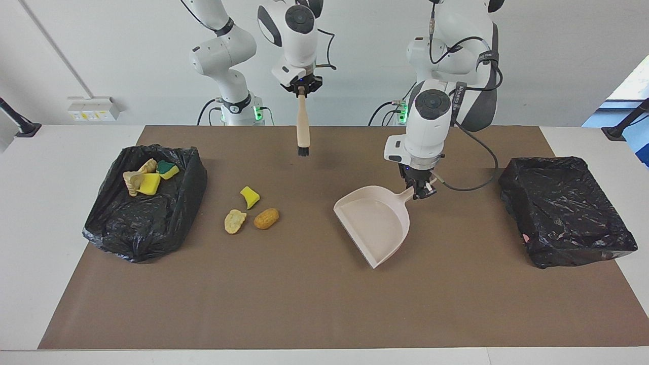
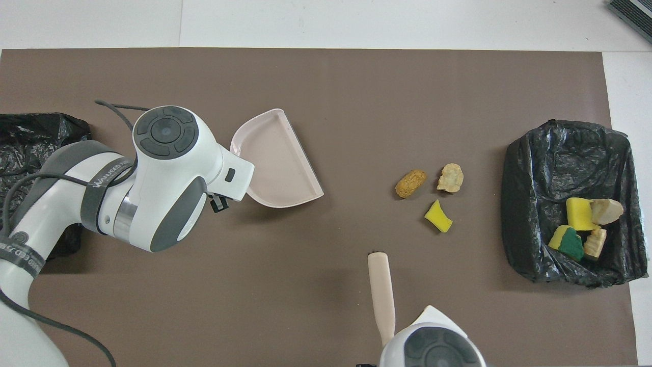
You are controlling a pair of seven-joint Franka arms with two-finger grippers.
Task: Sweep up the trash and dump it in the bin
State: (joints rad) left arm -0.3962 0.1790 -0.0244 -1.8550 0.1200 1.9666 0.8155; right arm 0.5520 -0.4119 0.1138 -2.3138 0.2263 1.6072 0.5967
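Three scraps of trash are left on the table: a yellow sponge bit [image 1: 249, 196], a pale crumbly chunk [image 1: 235, 221] and a brown bread-like lump [image 1: 266, 218], clustered close together just beside the bin [image 1: 167, 223] at my right arm's end. Four pieces already lie inside that bin [image 2: 530, 168]: a yellow sponge, a green-and-yellow sponge [image 2: 566, 242] and two pale chunks [image 2: 606, 210]. So I judge the job a little over half done, four of seven dumped, with one more sweep and one more dump to go.

My left gripper [image 1: 419, 190] has its fingers clamped on the handle of the beige dustpan [image 1: 375, 223], which is empty and tilted over the middle of the table, its mouth turned toward the scraps but well apart from them. My right gripper [image 1: 301, 87] has its fingers closed on the top of the brush [image 1: 302, 126], hanging bristles-down above the table.

One dustpan, one brush, and two black-lined bins; the second [image 1: 565, 210], at my left arm's end, shows no trash.
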